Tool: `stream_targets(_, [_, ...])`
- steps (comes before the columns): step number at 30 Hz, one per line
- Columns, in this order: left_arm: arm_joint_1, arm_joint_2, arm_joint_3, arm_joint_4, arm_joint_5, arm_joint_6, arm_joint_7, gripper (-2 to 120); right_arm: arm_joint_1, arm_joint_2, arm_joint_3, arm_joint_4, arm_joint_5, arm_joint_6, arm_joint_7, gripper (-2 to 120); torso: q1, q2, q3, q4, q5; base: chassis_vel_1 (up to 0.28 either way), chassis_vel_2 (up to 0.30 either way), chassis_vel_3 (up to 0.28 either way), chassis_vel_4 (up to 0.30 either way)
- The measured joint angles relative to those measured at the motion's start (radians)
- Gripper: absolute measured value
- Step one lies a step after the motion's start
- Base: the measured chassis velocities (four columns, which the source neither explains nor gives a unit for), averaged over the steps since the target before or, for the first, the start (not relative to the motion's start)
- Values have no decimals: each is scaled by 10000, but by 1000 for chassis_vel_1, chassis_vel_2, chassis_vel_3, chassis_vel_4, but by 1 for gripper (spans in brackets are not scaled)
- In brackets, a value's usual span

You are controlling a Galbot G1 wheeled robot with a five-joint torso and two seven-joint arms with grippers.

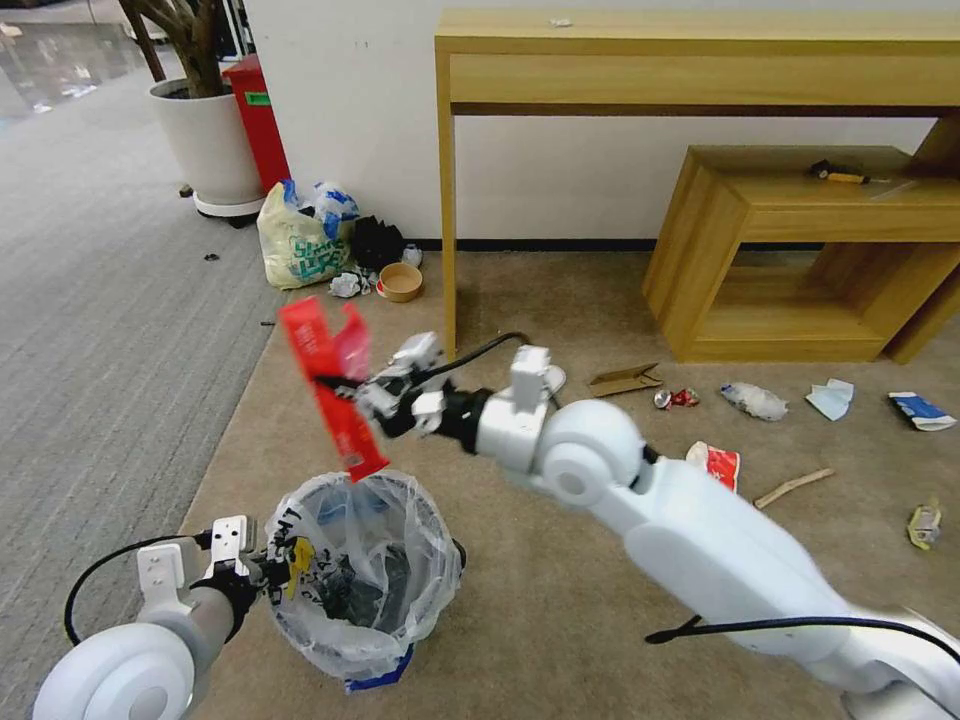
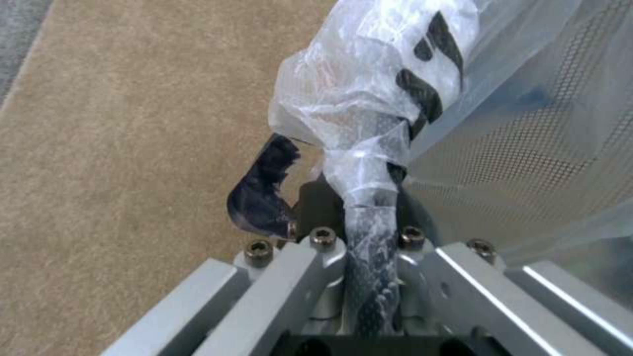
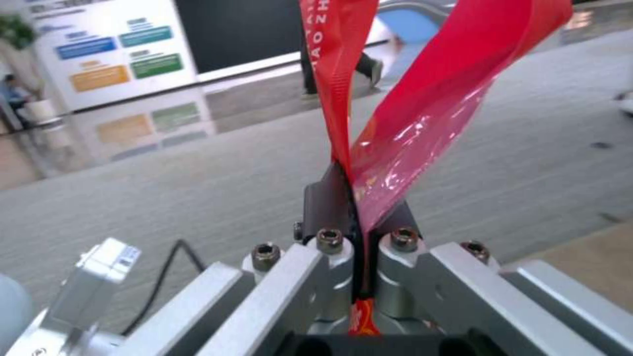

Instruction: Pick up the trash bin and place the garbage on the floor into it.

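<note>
Wrapper [image 1: 330, 385] above trash bin [image 1: 365, 575]; other garbage [image 1: 757, 401] on floor right.

A beige carpet [image 1: 560, 600] covers the floor near the white wall [image 1: 350, 100]; to its left lies grey ribbed flooring [image 1: 100, 330]. A tall wooden table [image 1: 700, 60] stands against the wall, with a lower wooden bench [image 1: 800, 250] tucked partly beneath it, a small dark tool [image 1: 838, 174] on its top. A black skirting strip [image 1: 540, 244] runs along the wall's base. At the wall's corner stand a red bin [image 1: 258, 120] and a white planter [image 1: 208, 140] holding a tree trunk. Farther off, the floor turns glossy and reflective.
</note>
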Motion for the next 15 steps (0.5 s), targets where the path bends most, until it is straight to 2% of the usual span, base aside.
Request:
stream_targets(6, [-151, 137, 120, 26, -212, 0, -11, 0, -196, 438, -652, -585, -883, 249, -174, 0, 0, -1, 0, 0, 1, 0, 0, 0, 0])
stream_targets(15, [-199, 172, 142, 25, -295, 0, -3, 0, -637, 284, -997, -1098, -2061, 470, -416, 0, 0, 0, -1, -2, 2, 0, 0, 0, 0])
